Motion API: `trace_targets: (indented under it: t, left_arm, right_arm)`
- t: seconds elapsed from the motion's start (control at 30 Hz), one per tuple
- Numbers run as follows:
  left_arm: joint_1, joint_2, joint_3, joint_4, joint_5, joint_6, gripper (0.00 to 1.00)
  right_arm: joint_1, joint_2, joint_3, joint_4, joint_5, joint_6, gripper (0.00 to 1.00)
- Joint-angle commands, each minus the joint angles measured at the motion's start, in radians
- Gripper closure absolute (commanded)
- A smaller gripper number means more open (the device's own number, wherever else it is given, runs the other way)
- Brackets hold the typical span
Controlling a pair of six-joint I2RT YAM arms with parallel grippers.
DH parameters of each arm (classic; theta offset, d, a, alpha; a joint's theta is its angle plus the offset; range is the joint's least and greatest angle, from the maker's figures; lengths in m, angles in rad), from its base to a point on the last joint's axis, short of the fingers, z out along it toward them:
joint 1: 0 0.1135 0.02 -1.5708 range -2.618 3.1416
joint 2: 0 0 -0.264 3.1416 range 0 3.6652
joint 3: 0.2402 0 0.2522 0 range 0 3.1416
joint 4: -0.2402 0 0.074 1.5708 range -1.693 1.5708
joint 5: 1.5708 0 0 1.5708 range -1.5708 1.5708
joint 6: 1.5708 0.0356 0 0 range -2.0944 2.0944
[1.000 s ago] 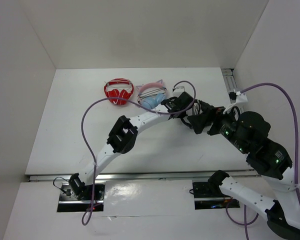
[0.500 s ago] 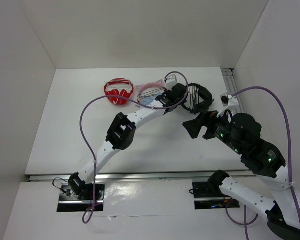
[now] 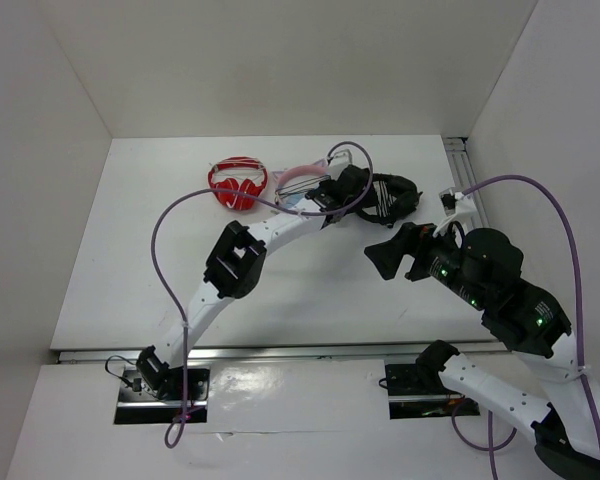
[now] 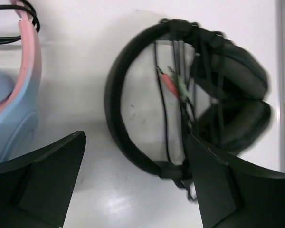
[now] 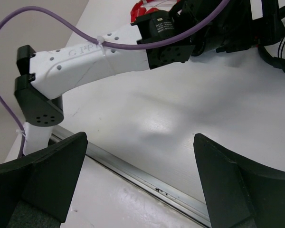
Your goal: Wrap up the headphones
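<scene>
The black headphones (image 3: 392,196) lie flat on the table at the back right, cable wound across the earcups (image 4: 235,92). The headband (image 4: 115,111) curves to the left, and red and green plugs (image 4: 173,84) show inside the loop. My left gripper (image 3: 352,188) hovers over them, open (image 4: 135,137), with the headband's lower end between its fingers and untouched. My right gripper (image 3: 385,256) hangs open nearer the front (image 5: 138,137), over bare table, holding nothing.
Light-blue and pink cat-ear headphones (image 3: 302,190) lie just left of the black pair, their cup at the left edge of the left wrist view (image 4: 12,102). Red-and-white headphones (image 3: 237,183) lie further left. A metal rail (image 3: 460,160) runs along the right wall.
My left gripper carried the headphones toward the back right, then opened and let them go; they now rest flat. My right gripper stayed about where it was.
</scene>
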Motion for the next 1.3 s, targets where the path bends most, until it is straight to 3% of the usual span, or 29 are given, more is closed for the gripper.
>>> trace_targets:
  t: [0.0, 0.23, 0.33, 0.47, 0.5, 0.57, 0.73, 0.87, 1.13, 1.27]
  left_arm:
    - [-0.036, -0.181, -0.041, 0.048, 0.027, 0.069, 0.0]
    - [-0.106, -0.417, -0.129, -0.032, -0.004, 0.161, 0.0]
    - [-0.162, -0.517, -0.174, -0.203, -0.115, 0.216, 0.0]
    - [-0.255, -0.762, -0.332, -0.372, -0.318, 0.29, 0.0]
    - [-0.274, -0.875, -0.366, -0.415, -0.405, 0.29, 0.0]
    - [-0.314, -1.003, -0.501, -0.549, -0.444, 0.248, 0.0]
    - [-0.328, -1.548, -0.869, -0.696, -0.404, 0.163, 0.0]
    - [-0.328, -1.816, -1.008, -0.903, -0.422, 0.06, 0.0]
    - [-0.328, -1.965, -1.029, -1.113, -0.379, -0.018, 0.0]
    - [-0.328, -2.042, -1.04, -1.101, -0.36, 0.003, 0.0]
  right_arm:
    - [0.006, -0.007, 0.019, 0.073, -0.009, -0.013, 0.0]
    - [0.006, 0.005, 0.056, 0.045, 0.072, -0.064, 0.0]
    - [0.006, 0.035, 0.102, -0.015, 0.138, -0.088, 0.0]
    - [0.006, 0.081, 0.154, -0.11, 0.196, -0.088, 0.0]
    - [0.006, 0.091, 0.165, -0.128, 0.196, -0.088, 0.0]
    - [0.006, 0.106, 0.176, -0.182, 0.201, -0.088, 0.0]
    - [0.006, 0.08, 0.196, -0.249, 0.179, -0.077, 0.0]
    - [0.006, 0.048, 0.223, -0.321, 0.233, -0.097, 0.0]
    - [-0.004, 0.004, 0.179, -0.412, 0.291, -0.07, 0.0]
    - [-0.004, -0.047, 0.142, -0.412, 0.302, -0.047, 0.0]
